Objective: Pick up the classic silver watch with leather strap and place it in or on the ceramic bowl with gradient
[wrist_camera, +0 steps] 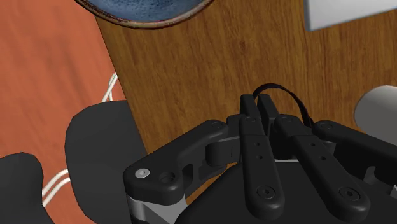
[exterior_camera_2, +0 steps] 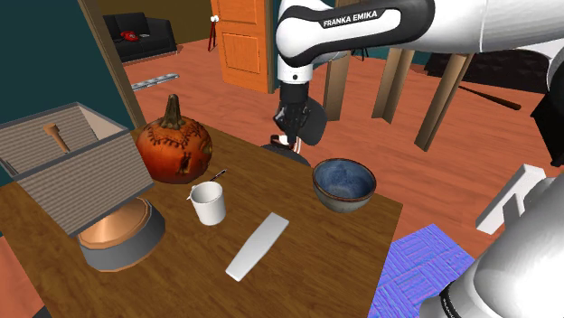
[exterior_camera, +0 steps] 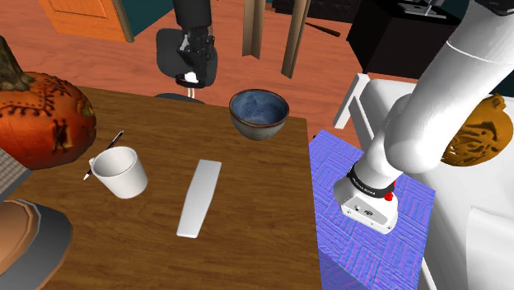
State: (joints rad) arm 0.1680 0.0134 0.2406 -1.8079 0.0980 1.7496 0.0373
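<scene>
Orange floorboards run past the far edge of the wooden table (exterior_camera: 264, 198), and that is where I have the gripper (wrist_camera: 263, 105) hanging, lifted off the surface. In the wrist view the fingers (wrist_camera: 251, 124) are pinched almost together, with a thin dark loop of the watch (wrist_camera: 284, 91) curling out from between them, so I read it as held by its strap. I cannot make out the case. I judge it a light piece: hard, slick metal at the case and a limp band that will let it swing. A grip across the case, or on the strap right beside it, would be steadier. The blue-glazed bowl (exterior_camera: 258, 128) sits near, along the same edge toward the shoulder view's right, and I would release low inside it.
</scene>
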